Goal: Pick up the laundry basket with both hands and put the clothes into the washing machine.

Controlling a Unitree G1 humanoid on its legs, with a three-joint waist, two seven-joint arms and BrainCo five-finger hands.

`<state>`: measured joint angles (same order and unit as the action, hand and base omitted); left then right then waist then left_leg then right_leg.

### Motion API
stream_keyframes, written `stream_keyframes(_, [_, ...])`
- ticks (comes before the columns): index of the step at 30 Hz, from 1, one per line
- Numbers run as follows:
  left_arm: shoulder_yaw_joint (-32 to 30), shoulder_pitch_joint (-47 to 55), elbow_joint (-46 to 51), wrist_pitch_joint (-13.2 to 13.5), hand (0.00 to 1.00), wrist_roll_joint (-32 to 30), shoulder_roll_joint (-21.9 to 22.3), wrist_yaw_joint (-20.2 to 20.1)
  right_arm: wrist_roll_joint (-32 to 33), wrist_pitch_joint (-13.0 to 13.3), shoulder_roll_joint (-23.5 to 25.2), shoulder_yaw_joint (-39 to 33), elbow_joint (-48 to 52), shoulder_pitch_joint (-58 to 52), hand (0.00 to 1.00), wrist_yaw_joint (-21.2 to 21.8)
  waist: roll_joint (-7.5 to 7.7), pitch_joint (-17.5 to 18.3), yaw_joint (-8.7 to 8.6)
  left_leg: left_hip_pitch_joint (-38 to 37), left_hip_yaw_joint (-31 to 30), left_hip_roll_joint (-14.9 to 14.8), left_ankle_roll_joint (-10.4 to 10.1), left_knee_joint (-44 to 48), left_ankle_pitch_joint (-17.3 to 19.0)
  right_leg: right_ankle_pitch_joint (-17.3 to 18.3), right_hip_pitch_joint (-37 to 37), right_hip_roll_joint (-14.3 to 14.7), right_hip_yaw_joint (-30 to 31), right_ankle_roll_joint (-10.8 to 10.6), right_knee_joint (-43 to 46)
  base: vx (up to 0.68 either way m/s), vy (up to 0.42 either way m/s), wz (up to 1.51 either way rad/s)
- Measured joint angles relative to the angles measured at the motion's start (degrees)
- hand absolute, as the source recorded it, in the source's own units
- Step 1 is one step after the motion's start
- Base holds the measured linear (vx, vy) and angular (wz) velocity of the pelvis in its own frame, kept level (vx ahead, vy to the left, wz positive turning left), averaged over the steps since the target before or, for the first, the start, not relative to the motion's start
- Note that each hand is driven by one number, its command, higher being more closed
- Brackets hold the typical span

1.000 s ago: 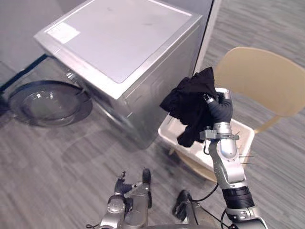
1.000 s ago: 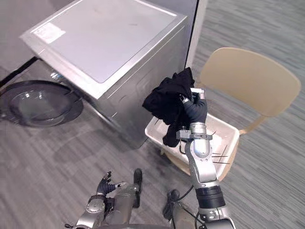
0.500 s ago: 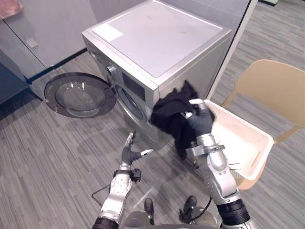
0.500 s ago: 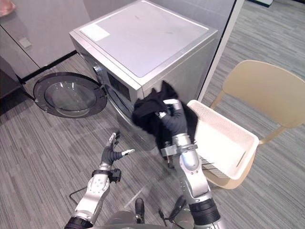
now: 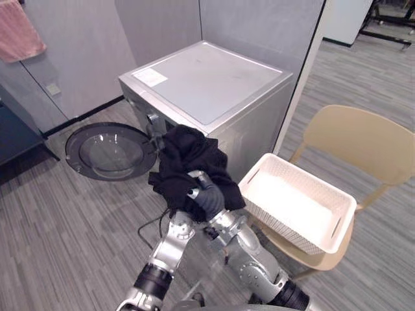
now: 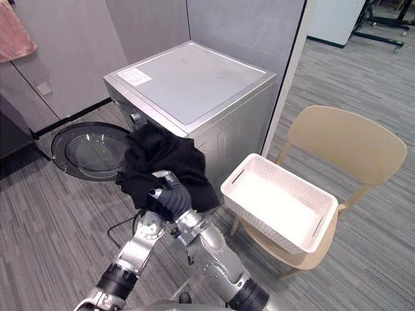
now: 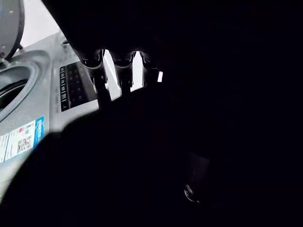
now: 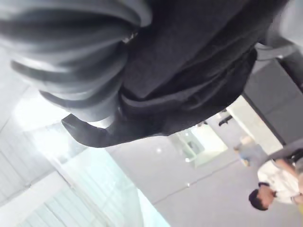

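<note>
Clutching black clothes [image 5: 191, 154], right hand [image 5: 207, 198], near washer [image 5: 214, 81]

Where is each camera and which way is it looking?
Left eye view: head, looking down at washing machine, laundry basket, both arms.
Right eye view: beside it, same scene.
Left wrist view: along left hand, toward the washing machine.
Right wrist view: along right hand, up into the room, with a person.
Both wrist views share the black clothes.

The laundry basket [image 5: 285, 227] sits on the chair [image 5: 363, 139], right of the washing machine [image 5: 207, 81].
</note>
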<state>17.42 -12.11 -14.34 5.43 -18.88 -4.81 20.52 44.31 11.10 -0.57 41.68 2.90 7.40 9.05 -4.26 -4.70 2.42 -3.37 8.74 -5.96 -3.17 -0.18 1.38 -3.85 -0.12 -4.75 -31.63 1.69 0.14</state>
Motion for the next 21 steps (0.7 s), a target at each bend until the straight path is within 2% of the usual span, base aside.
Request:
stream_keyframes(1, [0.0, -0.4, 0.0, -0.3, 1.00, 0.0, -0.1, 1.0, 2.4, -0.1, 0.0, 0.0, 0.0, 0.0, 1.00, 0.3, -0.02, 0.1, -0.10, 0.0, 0.1, 0.0, -0.1, -0.1, -0.1, -0.8, 0.6, 0.7, 0.1, -0.3, -1.9, -0.05, -0.009, -0.04])
stream_keyframes(2, [-0.1, -0.4, 0.0, -0.3, 1.00, 0.0, -0.1, 1.2, 2.9, 0.0, 0.0, 0.0, 0.0, 0.0, 0.00, 0.3, 0.00, 0.1, -0.10, 0.0, 0.1, 0.0, -0.1, -0.2, -0.1, -1.2, 0.8, 0.8, 0.1, -0.2, -2.6, -0.06, -0.007, -0.06])
stream_keyframes(5, [-0.1, -0.4, 0.0, -0.2, 1.00, 0.4, -0.1, 2.2, 4.7, -0.1, -0.1, 0.0, 0.0, -0.2, 0.00, 1.2, 0.37, 0.7, -0.11, 0.2, 0.2, 0.0, -0.7, -1.5, -0.9, -3.1, 1.1, 1.9, 0.1, 0.7, -5.7, -0.02, -0.002, -0.04])
stream_keyframes(9, [-0.7, -0.3, 0.0, -0.2, 1.00, 2.8, 0.1, 2.2, 4.5, 0.0, -0.8, -0.1, 0.0, -0.6, 0.00, 1.4, 0.42, 0.7, -0.12, -0.1, 0.3, -0.4, -1.3, -1.9, -1.3, -3.2, 1.3, 2.5, 0.2, 0.8, -5.8, 0.00, 0.003, -0.01])
stream_keyframes(12, [-3.8, 0.9, 0.1, 0.1, 1.00, 4.7, 1.2, 1.8, 2.0, -0.3, -1.2, -2.8, 0.0, -2.3, 0.00, 1.6, 0.43, 0.7, -0.11, -0.2, 0.5, -0.7, -1.4, -1.9, -1.3, -3.2, 1.3, 2.7, 0.3, 0.8, -5.8, 0.02, 0.023, -0.03])
stream_keyframes(15, [-7.1, 4.4, 0.1, 0.3, 1.00, 6.0, 2.4, 0.7, -5.5, -0.4, -3.2, -7.9, -0.3, -5.6, 0.00, 1.0, 0.44, 0.7, -0.06, 0.0, 0.6, -0.7, -1.4, -2.0, -1.3, -3.2, 1.5, 2.7, 0.4, 0.7, -5.8, 0.01, 0.033, -0.01])
stream_keyframes(17, [-9.0, 7.2, 0.1, 0.6, 1.00, 6.6, 2.5, -0.1, -13.1, -0.4, -4.4, -12.8, -0.3, -7.0, 0.00, -0.1, 0.45, 0.7, -0.03, 0.0, 0.7, -0.7, -1.4, -2.0, -1.3, -3.1, 1.5, 2.8, 0.4, 0.7, -5.8, 0.01, 0.017, 0.00])
stream_keyframes(19, [-11.5, 11.0, 0.1, 0.8, 1.00, 7.1, 2.6, -1.6, -23.3, -0.3, -5.5, -19.2, -0.3, -8.5, 0.00, -2.3, 0.46, 0.7, 0.04, 0.0, 0.7, -0.7, -1.4, -2.1, -1.3, -3.1, 1.5, 2.8, 0.4, 0.6, -5.8, 0.03, 0.036, 0.00])
stream_keyframes(21, [-13.5, 13.6, 0.1, 1.1, 1.00, 7.1, 2.6, -2.3, -30.1, -0.3, -7.0, -22.8, -0.3, -9.8, 0.00, -4.0, 0.47, 0.7, 0.18, 0.0, 0.7, -0.8, -1.4, -2.1, -1.3, -3.1, 1.5, 3.0, 0.4, 0.6, -5.8, 0.01, 0.015, 0.01])
